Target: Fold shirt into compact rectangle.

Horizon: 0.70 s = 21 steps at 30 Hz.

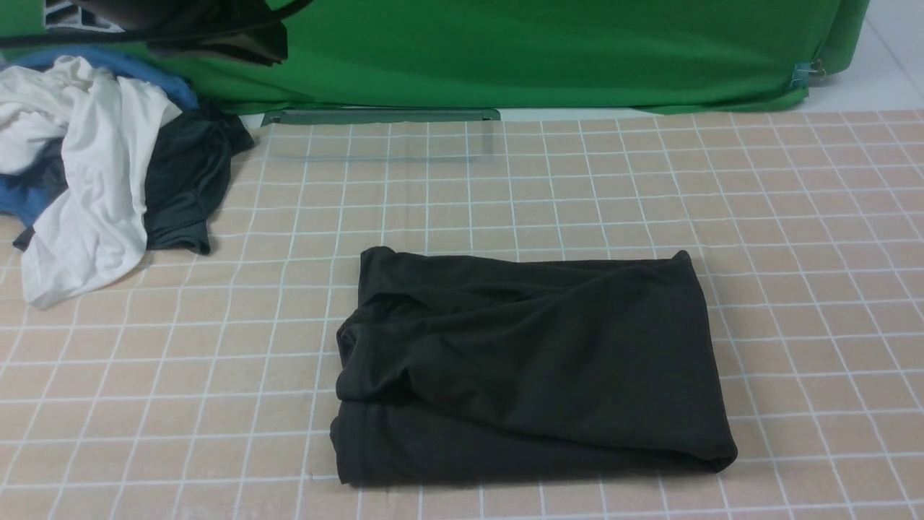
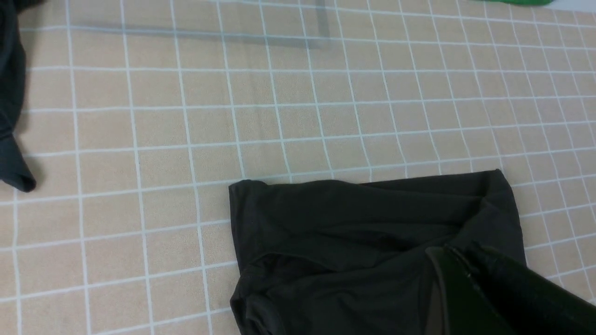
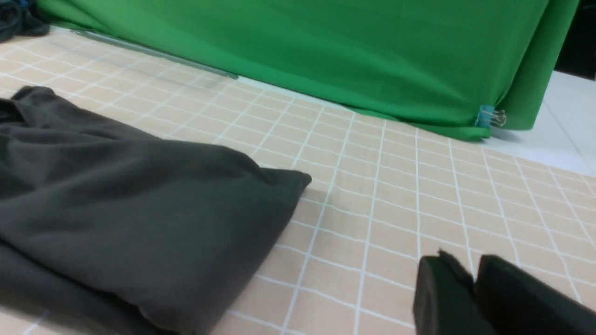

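Folded black shirt [image 1: 527, 368] lies on the checked cloth [image 1: 794, 217]; left gripper [image 2: 470, 274] pressed together and right gripper [image 3: 475, 274] part open, both empty.

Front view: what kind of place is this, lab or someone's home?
Most likely a staged lab or data-collection workspace, not a home: a green cloth backdrop clipped behind a table covered in beige grid-lined cloth, a folded black shirt centred, and a pile of spare white, blue and dark clothes.
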### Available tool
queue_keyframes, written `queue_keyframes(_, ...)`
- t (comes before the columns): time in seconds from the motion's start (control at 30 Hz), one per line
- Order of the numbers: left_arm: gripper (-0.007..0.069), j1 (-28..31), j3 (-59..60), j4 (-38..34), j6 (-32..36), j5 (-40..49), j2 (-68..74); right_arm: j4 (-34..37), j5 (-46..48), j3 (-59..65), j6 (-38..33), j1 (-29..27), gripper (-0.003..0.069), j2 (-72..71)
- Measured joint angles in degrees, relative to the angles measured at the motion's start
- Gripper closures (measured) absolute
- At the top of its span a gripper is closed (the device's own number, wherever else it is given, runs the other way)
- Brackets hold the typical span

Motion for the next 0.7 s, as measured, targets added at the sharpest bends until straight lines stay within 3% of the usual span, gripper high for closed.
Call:
queue_keyframes(0.27,0.0608,0.00,0.00,-4.91,0.40,5.88,0.00,-0.18,0.47,0.00,0.00,-3.06,0.0498,0.00)
queue_keyframes(0.7,0.0608,0.00,0.06,-4.96,0.49,9.39,-5.78,-0.67,0.49,0.00,0.00,-6.41,0.0458,0.00)
